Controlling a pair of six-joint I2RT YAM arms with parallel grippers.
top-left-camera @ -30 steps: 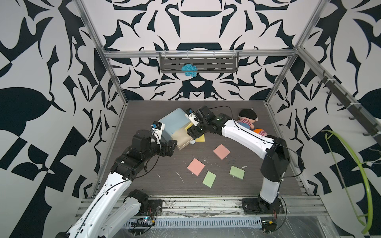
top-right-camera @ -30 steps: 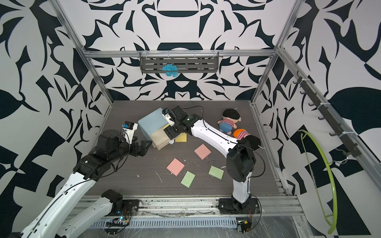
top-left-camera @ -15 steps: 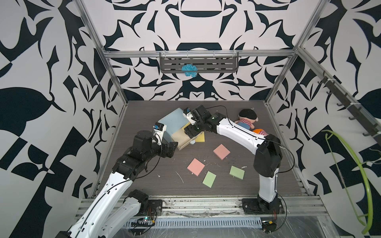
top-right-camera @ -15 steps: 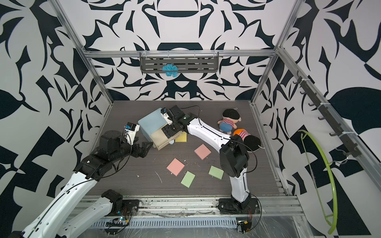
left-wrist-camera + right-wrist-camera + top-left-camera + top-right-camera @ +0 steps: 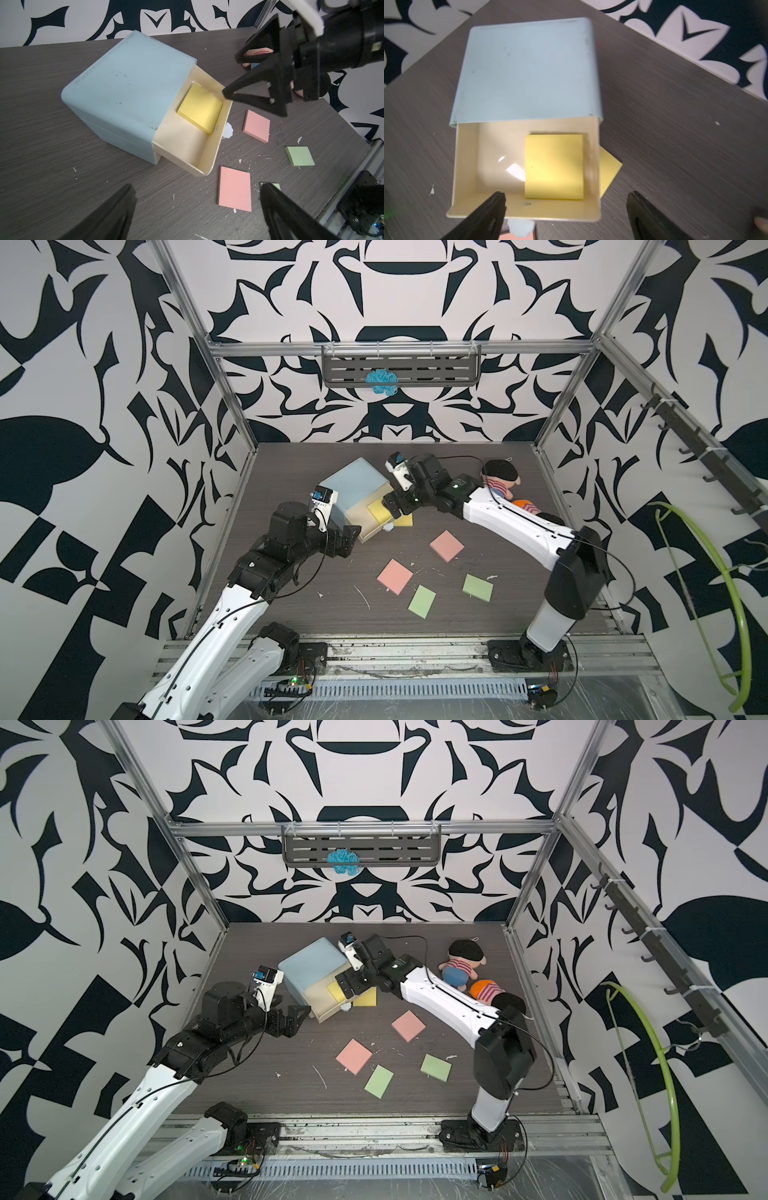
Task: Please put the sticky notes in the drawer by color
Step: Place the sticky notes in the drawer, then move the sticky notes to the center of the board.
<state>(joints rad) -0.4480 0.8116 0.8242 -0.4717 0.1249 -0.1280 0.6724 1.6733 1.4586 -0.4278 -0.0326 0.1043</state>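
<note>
In a top view, right gripper [image 5: 395, 508], jaws apart, over the drawer [image 5: 357, 489]; left gripper [image 5: 347, 541] gaping, empty. Left wrist: one yellow pad [image 5: 200, 109] in, under the right jaws; pink pads [image 5: 256, 126], green pads [image 5: 300, 155] unsorted. Right wrist: second yellow pad [image 5: 609, 170] ahead of the jaws, outside.

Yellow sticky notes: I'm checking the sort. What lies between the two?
The open drawer's cream side wall: one yellow pad lies inside, the other yellow pad on the table outside. The right wrist view shows it.

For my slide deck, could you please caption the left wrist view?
Right gripper open over the pulled-out drawer, one yellow pad inside; pink pads and green pad lie outside.
</note>
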